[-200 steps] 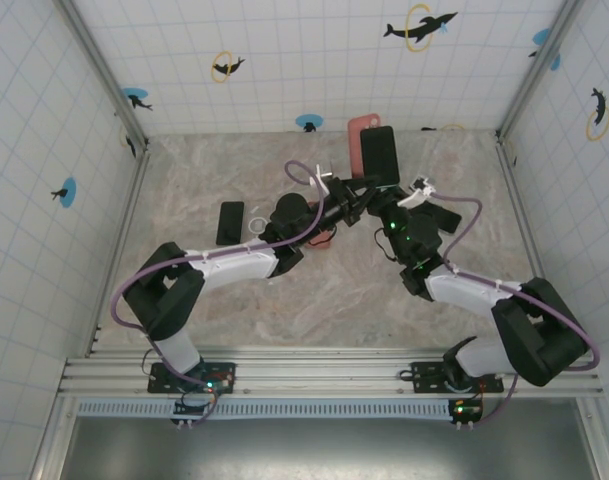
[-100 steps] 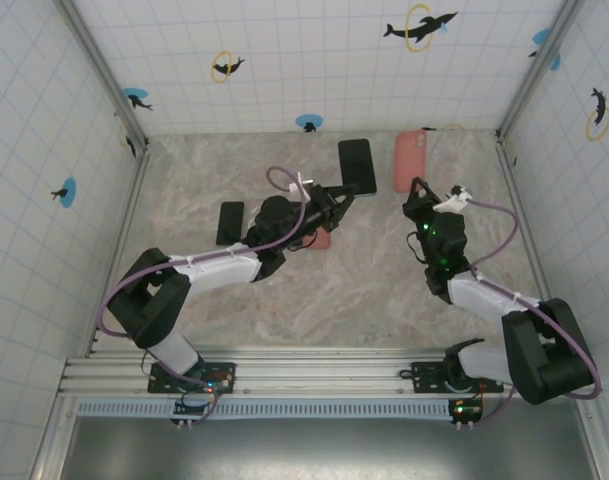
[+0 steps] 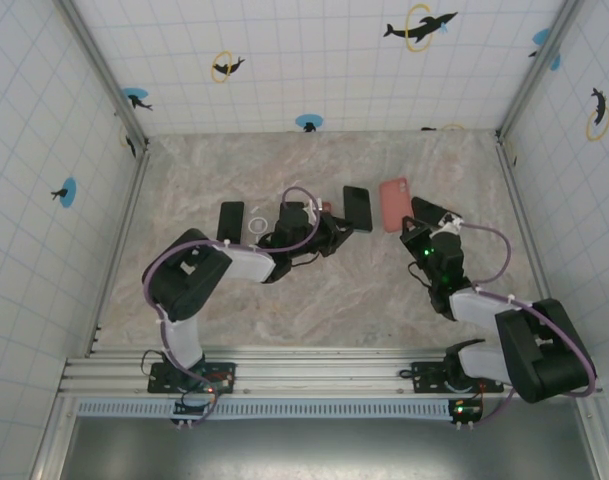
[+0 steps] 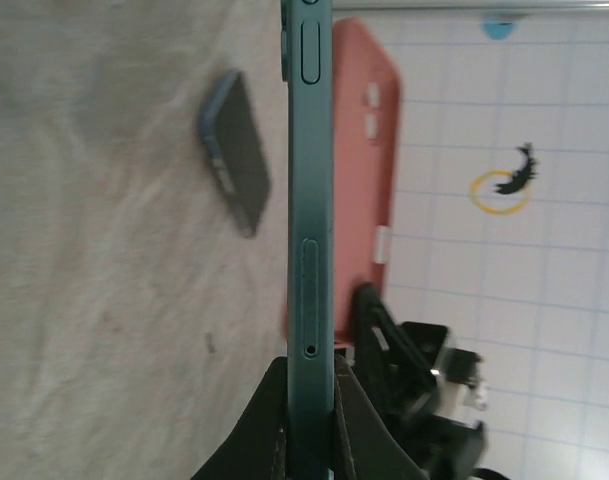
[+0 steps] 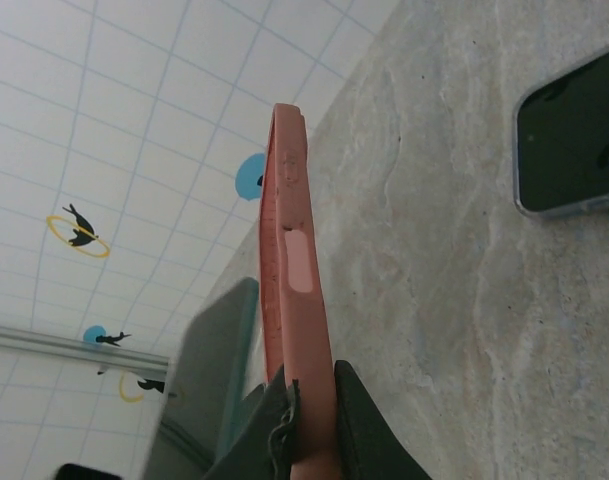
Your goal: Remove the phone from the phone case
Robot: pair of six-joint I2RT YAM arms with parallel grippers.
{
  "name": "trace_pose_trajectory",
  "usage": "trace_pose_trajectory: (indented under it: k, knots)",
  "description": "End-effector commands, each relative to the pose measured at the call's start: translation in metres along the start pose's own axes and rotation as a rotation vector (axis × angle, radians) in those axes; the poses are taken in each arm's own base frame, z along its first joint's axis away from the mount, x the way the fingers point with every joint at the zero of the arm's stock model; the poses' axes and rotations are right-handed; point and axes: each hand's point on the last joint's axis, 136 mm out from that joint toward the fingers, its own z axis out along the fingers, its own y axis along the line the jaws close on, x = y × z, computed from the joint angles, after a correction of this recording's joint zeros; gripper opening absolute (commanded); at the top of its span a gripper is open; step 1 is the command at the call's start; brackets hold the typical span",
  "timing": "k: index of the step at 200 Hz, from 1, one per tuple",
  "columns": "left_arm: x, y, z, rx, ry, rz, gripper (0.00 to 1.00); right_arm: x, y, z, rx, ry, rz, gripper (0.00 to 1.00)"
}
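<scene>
Two pincers, two separate loads. The left pincer (image 3: 336, 222) is clamped narrow on one short end of the phone (image 3: 357, 207), at the centre of the top view. The right pincer (image 3: 412, 215) is clamped narrow on one end of the salmon phone case (image 3: 394, 203), just right of it. A strip of desk (image 3: 364, 290) shows between the two, so they are apart and the phone reads as out of its case.

Left wrist view: the phone (image 4: 309, 200) stands edge-on up the middle of the frame. The fingers (image 4: 269, 430) pinch its two faces at the bottom. Its side buttons are bare, with no case lip around them. The phone case (image 4: 364, 150) sits behind it, to the right.

Right wrist view: the phone case (image 5: 289, 250) is edge-on, a thin wall with a button cut-out, gripped at lower centre. The phone (image 5: 209, 380) is a blur at lower left.

Judgement: gripping each by the end leaves most of its length free, which suits pulling the two apart. Both appear to be held clear of the desk. What seems left is setting them down.

A spare phone (image 3: 230, 221) and a white ring (image 3: 256, 224) lie at centre left, uninvolved.
</scene>
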Motion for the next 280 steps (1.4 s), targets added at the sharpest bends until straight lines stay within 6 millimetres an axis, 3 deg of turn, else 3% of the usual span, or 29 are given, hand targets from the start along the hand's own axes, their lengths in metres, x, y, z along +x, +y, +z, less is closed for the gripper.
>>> trace_pose_trajectory:
  k: [1,75,78,83,169,280]
  knots:
    - [-0.004,-0.024,0.011,0.075,0.028,0.054,0.00,0.007,-0.012,-0.001,0.024,0.022,0.029,0.00]
    - [-0.008,0.026,0.028,-0.028,0.051,-0.030,0.00,0.015,-0.032,0.004,0.080,0.046,0.057,0.00]
    - [-0.011,0.015,0.033,-0.005,0.050,-0.022,0.00,0.016,-0.033,0.004,0.083,0.046,0.058,0.00]
    - [-0.011,0.014,0.034,-0.004,0.051,-0.022,0.00,0.016,-0.034,0.005,0.089,0.046,0.058,0.00]
    - [-0.016,0.046,0.039,-0.092,0.048,-0.033,0.08,0.026,-0.044,0.012,0.121,0.082,0.085,0.00]
    - [-0.012,0.066,0.034,-0.163,0.060,-0.016,0.23,0.040,-0.051,0.023,0.155,0.130,0.092,0.00]
